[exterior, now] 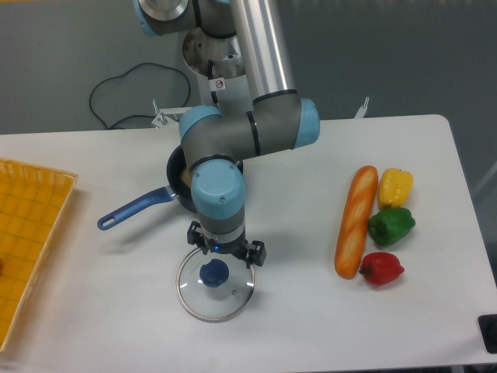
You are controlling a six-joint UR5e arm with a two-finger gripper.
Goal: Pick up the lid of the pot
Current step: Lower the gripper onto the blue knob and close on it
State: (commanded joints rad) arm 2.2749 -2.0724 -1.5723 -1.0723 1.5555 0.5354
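White tabletop [93,311] spreads before us, with a dark grey background behind it and a thin black cable [147,64] looping there in the upper left of the frame. Below the centre, a little to the left, we find the pot lid [221,305], a round of clear glass lying flat on the table, with a dark blue knob [213,273] in its middle. Just above the knob in our view hangs the gripper [227,245], its fingers spread apart with nothing pinched between them. They overlap the far edge of the lid in the picture, though we cannot tell whether they touch it.

Beyond, and partly hidden by the arm [219,186], sits a black pan [177,165], its blue handle [137,208] pointing toward the left. Well over to the right we see a long orange-brown loaf [357,221], and beside it a yellow pepper [395,188], a green pepper [391,226] and a red pepper [381,268]. Along the left edge of the frame, we have part of an orange-yellow crate [35,241].
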